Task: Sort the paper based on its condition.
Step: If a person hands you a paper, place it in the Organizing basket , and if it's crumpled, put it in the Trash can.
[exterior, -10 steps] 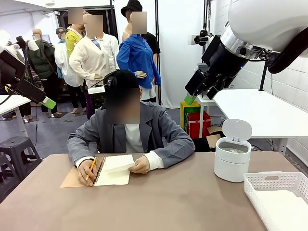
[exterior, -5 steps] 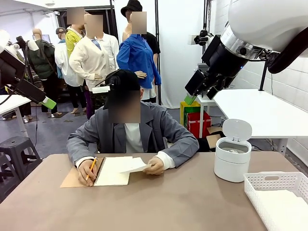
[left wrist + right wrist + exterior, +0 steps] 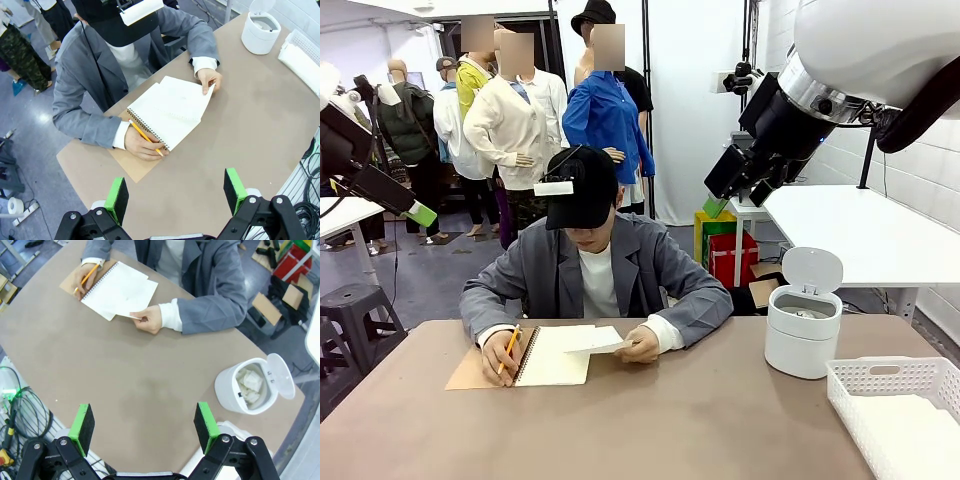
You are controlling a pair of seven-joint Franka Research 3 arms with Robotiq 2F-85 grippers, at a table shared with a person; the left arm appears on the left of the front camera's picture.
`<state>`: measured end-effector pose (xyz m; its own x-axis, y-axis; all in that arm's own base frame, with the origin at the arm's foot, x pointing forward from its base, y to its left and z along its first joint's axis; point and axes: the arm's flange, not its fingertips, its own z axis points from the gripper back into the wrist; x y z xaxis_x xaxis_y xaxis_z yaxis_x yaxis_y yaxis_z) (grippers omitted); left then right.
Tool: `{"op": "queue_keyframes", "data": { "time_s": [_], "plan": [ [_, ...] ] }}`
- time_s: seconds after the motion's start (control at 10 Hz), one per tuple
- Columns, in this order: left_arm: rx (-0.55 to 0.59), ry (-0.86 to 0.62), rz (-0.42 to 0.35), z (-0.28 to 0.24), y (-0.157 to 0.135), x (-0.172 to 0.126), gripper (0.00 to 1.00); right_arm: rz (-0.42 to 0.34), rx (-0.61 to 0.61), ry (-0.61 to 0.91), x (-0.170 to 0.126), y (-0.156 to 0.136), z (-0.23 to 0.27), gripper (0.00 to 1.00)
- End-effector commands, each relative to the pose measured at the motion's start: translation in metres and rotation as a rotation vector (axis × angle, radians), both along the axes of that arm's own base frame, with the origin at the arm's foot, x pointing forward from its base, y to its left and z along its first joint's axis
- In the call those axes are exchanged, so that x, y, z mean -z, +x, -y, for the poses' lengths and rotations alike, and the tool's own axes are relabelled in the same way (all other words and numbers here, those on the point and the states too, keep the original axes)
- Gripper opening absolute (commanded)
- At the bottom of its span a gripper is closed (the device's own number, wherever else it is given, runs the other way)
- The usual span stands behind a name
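Across the table a person holds one loose white sheet of paper (image 3: 598,342) by its corner, lifted off a spiral notebook (image 3: 552,360). The other hand grips a yellow pencil (image 3: 509,350). From above, the paper (image 3: 189,97) lies partly over the notebook (image 3: 157,117), and it shows again as the paper (image 3: 140,296) beside the notebook (image 3: 106,287). My left gripper (image 3: 175,192) hangs open high over the table's near side. High above the near right part of the table, my right gripper (image 3: 143,422) is open too. Neither touches anything.
A white bin (image 3: 803,330) with its lid up stands at the right, crumpled white paper inside (image 3: 250,382). A white slotted basket (image 3: 880,368) holding flat white sheets sits at the near right corner. A brown cover (image 3: 132,167) lies under the notebook.
The person's hand has drawn the sheet off the notebook page and out to the right. Both arms stay where they were.
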<state>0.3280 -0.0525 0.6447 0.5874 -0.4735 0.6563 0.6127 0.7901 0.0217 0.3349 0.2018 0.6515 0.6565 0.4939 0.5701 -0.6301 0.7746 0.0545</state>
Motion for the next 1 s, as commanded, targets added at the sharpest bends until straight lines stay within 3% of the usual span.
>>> {"op": "queue_keyframes", "data": {
  "time_s": [0.0,0.9],
  "plan": [
    [0.002,0.002,0.000,-0.0002,0.0003,0.0005,1.00,0.001,0.001,0.001,-0.0001,0.0003,0.0002,1.00],
    [0.002,0.002,0.000,-0.0002,0.0003,0.0005,1.00,0.001,0.001,0.001,-0.0001,0.0003,0.0002,1.00]
  ]
}}
